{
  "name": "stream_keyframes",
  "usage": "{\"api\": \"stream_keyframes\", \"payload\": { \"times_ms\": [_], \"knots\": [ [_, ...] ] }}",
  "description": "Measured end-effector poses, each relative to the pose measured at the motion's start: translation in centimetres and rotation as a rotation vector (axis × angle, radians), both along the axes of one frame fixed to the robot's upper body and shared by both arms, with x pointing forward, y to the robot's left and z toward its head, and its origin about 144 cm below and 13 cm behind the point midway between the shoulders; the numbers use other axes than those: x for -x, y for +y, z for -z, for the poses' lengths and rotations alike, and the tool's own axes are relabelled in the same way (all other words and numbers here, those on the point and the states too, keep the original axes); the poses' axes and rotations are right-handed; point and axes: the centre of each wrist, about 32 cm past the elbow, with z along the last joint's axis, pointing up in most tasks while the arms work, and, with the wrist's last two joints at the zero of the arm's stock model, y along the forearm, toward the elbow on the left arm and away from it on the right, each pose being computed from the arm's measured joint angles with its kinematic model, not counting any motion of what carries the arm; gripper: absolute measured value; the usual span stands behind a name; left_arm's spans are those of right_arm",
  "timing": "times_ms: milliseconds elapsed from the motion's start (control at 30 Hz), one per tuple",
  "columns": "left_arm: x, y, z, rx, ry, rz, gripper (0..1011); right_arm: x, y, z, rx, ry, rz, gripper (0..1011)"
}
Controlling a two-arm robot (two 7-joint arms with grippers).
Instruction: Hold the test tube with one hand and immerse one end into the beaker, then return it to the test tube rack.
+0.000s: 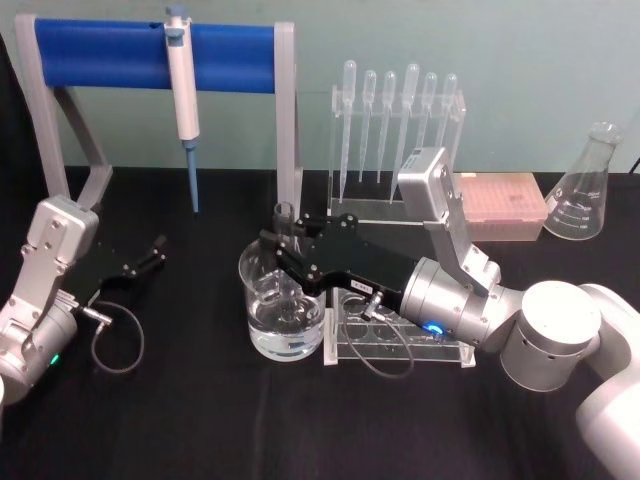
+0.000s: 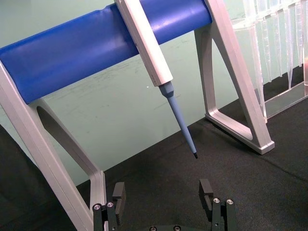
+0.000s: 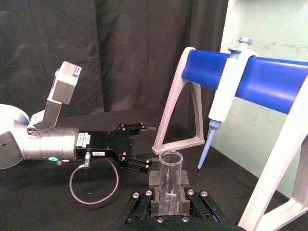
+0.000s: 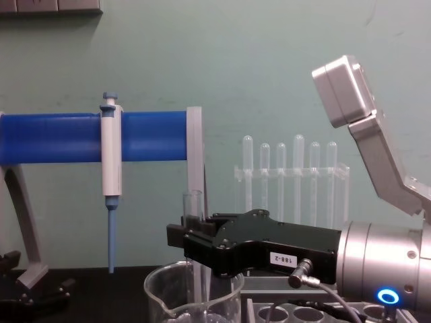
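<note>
Glass clamped between black fingers [image 3: 155, 182] — the right gripper [image 1: 287, 240] grips the test tube [image 3: 171, 178] a little under its open rim and holds it upright. Directly below the fingers stands the beaker [image 1: 283, 305], part-filled with clear liquid. In the chest view the tube's shaft runs down from the fingers, past the beaker's rolled rim and inside its walls. So the pick-up is done and the dip is the step in hand. Whether the rounded bottom is under the liquid I cannot tell, since the gripper and the beaker wall hide that end. What is left, by my reading, is to complete the immersion, lift the tube clear of the rim, and carry it to the test tube rack [image 1: 440, 352], which lies just behind the fingers, beneath the wrist and close beside the beaker. The left gripper [image 2: 163, 197] lies idle on the bench [image 1: 200, 420], well apart from the working fingers — its own fingers are spread and hold nothing.
</note>
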Motion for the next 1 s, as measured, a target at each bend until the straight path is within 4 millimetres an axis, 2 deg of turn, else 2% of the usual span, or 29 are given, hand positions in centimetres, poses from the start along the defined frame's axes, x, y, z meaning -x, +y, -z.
{"api": "stream_keyframes", "payload": {
  "times_ms": [1000],
  "knots": [
    [0.0,0.0,0.0,0.0,0.0,0.0,1000,0.0,0.0,0.0,0.0,0.0,0.0,226]
  ]
}}
